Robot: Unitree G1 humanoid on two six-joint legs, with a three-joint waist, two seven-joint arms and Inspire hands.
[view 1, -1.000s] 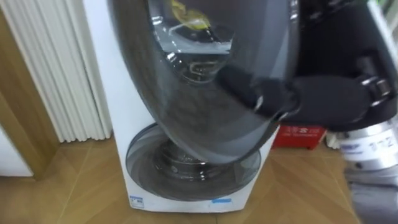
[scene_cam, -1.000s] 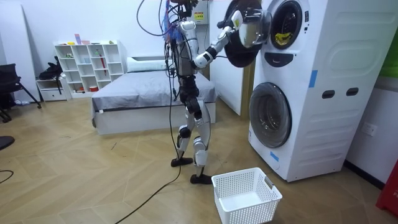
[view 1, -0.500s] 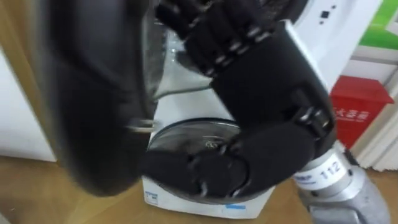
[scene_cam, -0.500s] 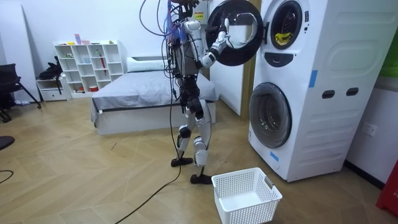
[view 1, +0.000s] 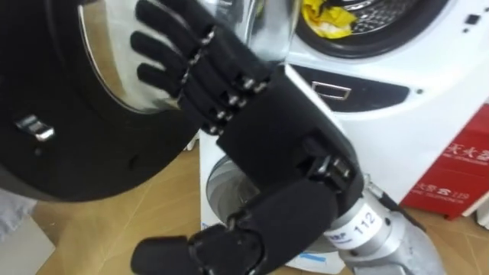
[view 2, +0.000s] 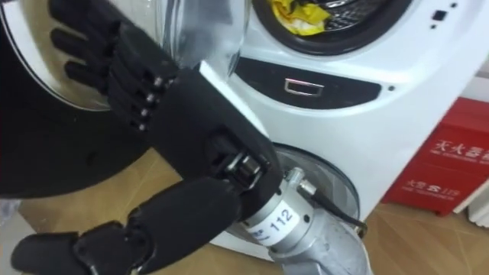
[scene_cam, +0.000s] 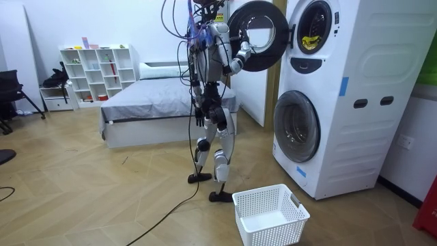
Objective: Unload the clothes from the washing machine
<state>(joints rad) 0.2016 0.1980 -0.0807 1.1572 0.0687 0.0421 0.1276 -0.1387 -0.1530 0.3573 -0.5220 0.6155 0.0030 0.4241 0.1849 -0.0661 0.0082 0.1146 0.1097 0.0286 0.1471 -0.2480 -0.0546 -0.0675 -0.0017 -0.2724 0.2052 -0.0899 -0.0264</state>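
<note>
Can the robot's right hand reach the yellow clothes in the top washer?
Probably yes. The door stands wide open, nothing covers the yellow clothes, and the right robot hand is open and empty at the door.

Glossy dark door rim (view 1: pixel 76 168), clear glass pane (view 1: pixel 107 61), perhaps yellow cloth (view 1: pixel 327 18).

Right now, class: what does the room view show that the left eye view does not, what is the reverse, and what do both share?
The room view adds the setting: the robot stands between a bed and the stacked washing machines, a white basket on the floor near its feet. The left eye view adds close detail: the right hand, fingers straight, across the open door's glass, and a metal latch on that door. Both share the upper machine's open door and the yellow clothes in its drum.
</note>
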